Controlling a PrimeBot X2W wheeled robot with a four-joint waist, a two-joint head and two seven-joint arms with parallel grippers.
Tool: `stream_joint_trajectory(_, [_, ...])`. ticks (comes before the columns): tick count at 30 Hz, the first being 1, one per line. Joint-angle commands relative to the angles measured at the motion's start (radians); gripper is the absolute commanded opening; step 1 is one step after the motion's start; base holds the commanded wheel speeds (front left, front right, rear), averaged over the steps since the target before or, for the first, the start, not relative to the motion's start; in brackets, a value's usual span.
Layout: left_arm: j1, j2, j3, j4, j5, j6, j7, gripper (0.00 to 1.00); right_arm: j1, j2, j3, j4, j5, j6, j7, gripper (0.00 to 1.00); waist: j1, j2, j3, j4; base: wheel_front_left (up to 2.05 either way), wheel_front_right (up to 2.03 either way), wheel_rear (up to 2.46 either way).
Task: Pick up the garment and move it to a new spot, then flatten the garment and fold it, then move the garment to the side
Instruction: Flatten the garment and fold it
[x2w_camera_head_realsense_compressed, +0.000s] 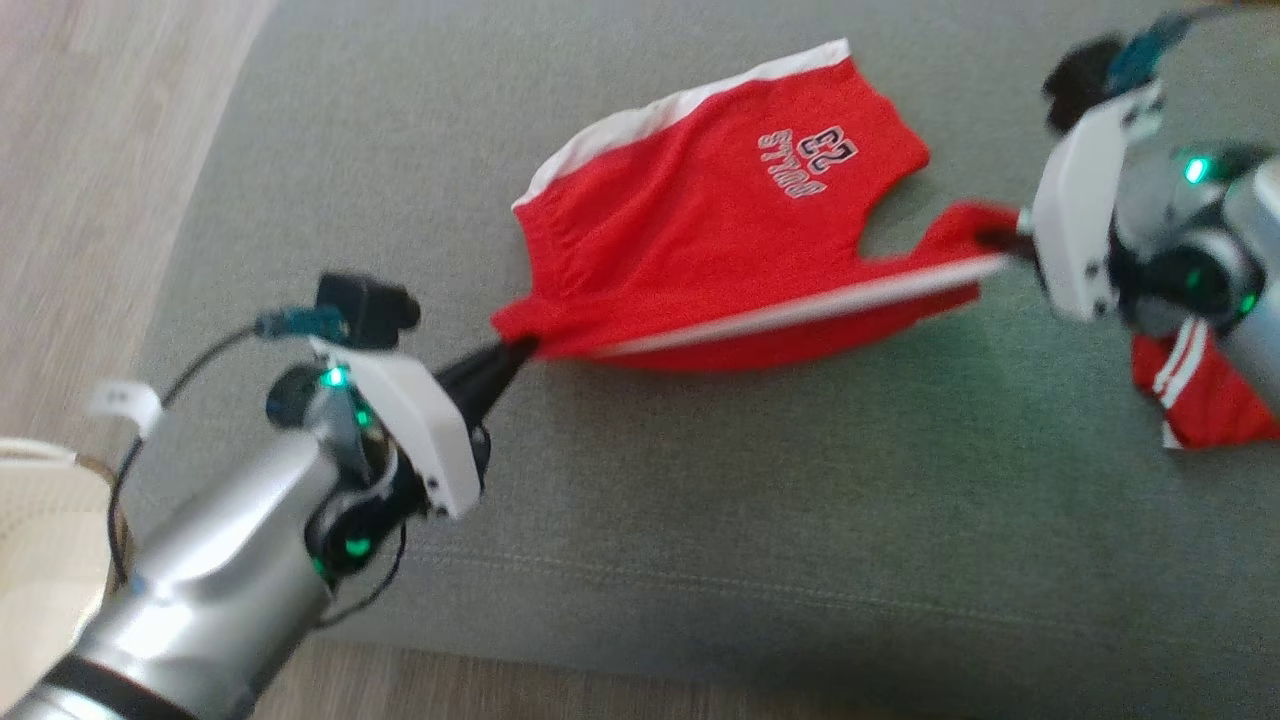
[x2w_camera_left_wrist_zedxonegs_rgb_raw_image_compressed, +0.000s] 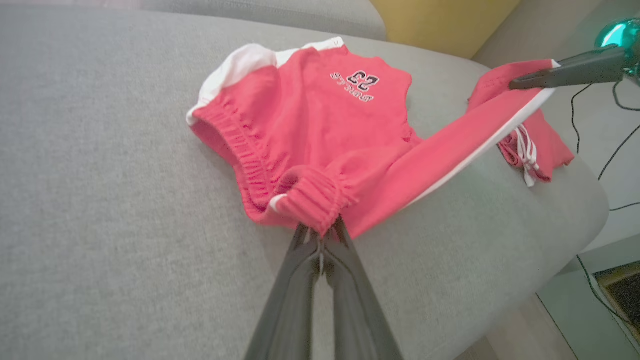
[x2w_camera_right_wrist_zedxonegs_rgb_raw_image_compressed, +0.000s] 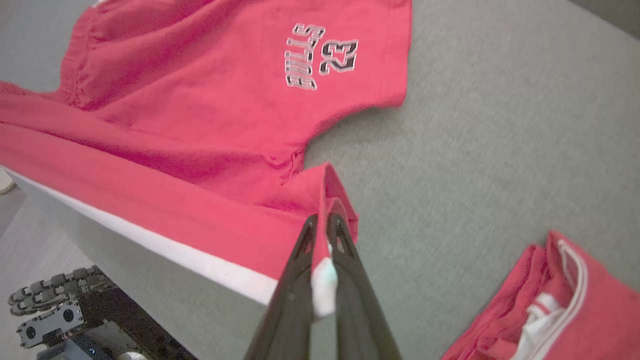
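Observation:
The garment (x2w_camera_head_realsense_compressed: 700, 230) is a pair of red shorts with a white side stripe and a "23" print, lying on a grey cushion (x2w_camera_head_realsense_compressed: 700, 520). Its near edge is stretched taut between my two grippers, while the far half rests on the cushion. My left gripper (x2w_camera_head_realsense_compressed: 515, 350) is shut on the elastic waistband corner (x2w_camera_left_wrist_zedxonegs_rgb_raw_image_compressed: 320, 200). My right gripper (x2w_camera_head_realsense_compressed: 1000, 238) is shut on the leg hem (x2w_camera_right_wrist_zedxonegs_rgb_raw_image_compressed: 327, 200). In the left wrist view the garment (x2w_camera_left_wrist_zedxonegs_rgb_raw_image_compressed: 310, 130) spreads beyond my left gripper (x2w_camera_left_wrist_zedxonegs_rgb_raw_image_compressed: 322, 230), with my right gripper (x2w_camera_left_wrist_zedxonegs_rgb_raw_image_compressed: 520, 82) at the upper right. The right wrist view has my right gripper (x2w_camera_right_wrist_zedxonegs_rgb_raw_image_compressed: 325, 225) pinching red and white cloth of the garment (x2w_camera_right_wrist_zedxonegs_rgb_raw_image_compressed: 200, 100).
A second red piece of clothing with white trim (x2w_camera_head_realsense_compressed: 1200, 390) (x2w_camera_right_wrist_zedxonegs_rgb_raw_image_compressed: 550, 300) lies folded on the cushion, under my right arm. Wooden floor (x2w_camera_head_realsense_compressed: 80, 150) runs along the cushion's left edge. A yellow object (x2w_camera_left_wrist_zedxonegs_rgb_raw_image_compressed: 440, 20) stands beyond the cushion's far end.

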Motion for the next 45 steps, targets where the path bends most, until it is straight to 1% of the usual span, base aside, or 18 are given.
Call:
stream_joint_trajectory(1, [-0.082,0.034,0.064,-0.027,-0.010,0.003,-0.003,0.00,-0.059,0.010,-0.035,0.012,-0.024,0.000,-0.013,0.00,0.0001,-0.0001,0.040,0.024,0.00,0.00,0.00])
stream_joint_trajectory(6, [-0.161,0.003,0.088,-0.018,-0.028,-0.002,0.004,0.00,-0.165,0.054,-0.075,0.102,-0.068,0.000,-0.018,0.00,0.0001,-0.0001,0.108,0.054,0.00,0.00,0.00])
stream_joint_trajectory(13, [-0.293,-0.066,0.099,0.046,-0.047,-0.013,0.007,0.00,-0.318,0.117,-0.118,0.235,-0.131,0.000,-0.046,0.00,0.0001,-0.0001,0.224,0.089,0.00,0.00,0.00])
stream_joint_trajectory(15, [-0.313,-0.075,0.099,0.058,-0.048,-0.015,0.005,0.00,-0.338,0.128,-0.122,0.254,-0.140,0.000,-0.050,0.00,0.0001,-0.0001,0.240,0.093,0.00,0.00,0.00])
stream_joint_trajectory(21, [-0.420,-0.119,0.095,0.160,-0.037,-0.019,-0.035,0.00,-0.434,0.179,-0.117,0.361,-0.207,0.000,-0.088,0.00,0.0001,-0.0001,0.312,0.115,0.00,0.00,0.00])
stream_joint_trajectory(25, [-0.467,-0.150,0.072,0.230,-0.024,-0.020,-0.064,0.00,-0.471,0.209,-0.114,0.424,-0.232,0.000,-0.115,0.00,0.0001,-0.0001,0.342,0.127,0.00,0.00,0.00])
stream_joint_trajectory(29, [-0.501,-0.178,0.050,0.271,-0.039,-0.021,-0.091,0.00,-0.504,0.232,-0.110,0.479,-0.252,0.000,-0.150,0.00,0.0001,-0.0001,0.363,0.136,0.00,0.00,0.00])
stream_joint_trajectory(34, [-0.538,-0.197,0.028,0.312,-0.063,-0.021,-0.132,0.00,-0.530,0.256,-0.104,0.524,-0.262,0.000,-0.189,0.00,0.0001,-0.0001,0.382,0.144,0.00,0.00,0.00])
stream_joint_trajectory(42, [-0.590,-0.217,0.005,0.377,-0.094,-0.021,-0.195,0.00,-0.561,0.268,-0.094,0.568,-0.264,0.000,-0.257,0.00,0.0001,-0.0001,0.398,0.149,0.00,0.00,0.00])
stream_joint_trajectory(43, [-0.594,-0.219,0.003,0.388,-0.097,-0.021,-0.203,0.21,-0.568,0.268,-0.096,0.577,-0.268,0.000,-0.276,0.88,0.0001,-0.0001,0.400,0.149,0.00,0.00,0.00])
stream_joint_trajectory(44, [-0.600,-0.222,0.003,0.401,-0.098,-0.021,-0.216,1.00,-0.575,0.271,-0.100,0.589,-0.270,0.000,-0.294,1.00,0.0001,-0.0001,0.402,0.149,0.00,0.00,0.00])
stream_joint_trajectory(45, [-0.606,-0.226,0.005,0.417,-0.100,-0.021,-0.226,1.00,-0.581,0.274,-0.104,0.600,-0.272,0.000,-0.313,1.00,0.0001,-0.0001,0.404,0.149,0.00,0.00,0.00])
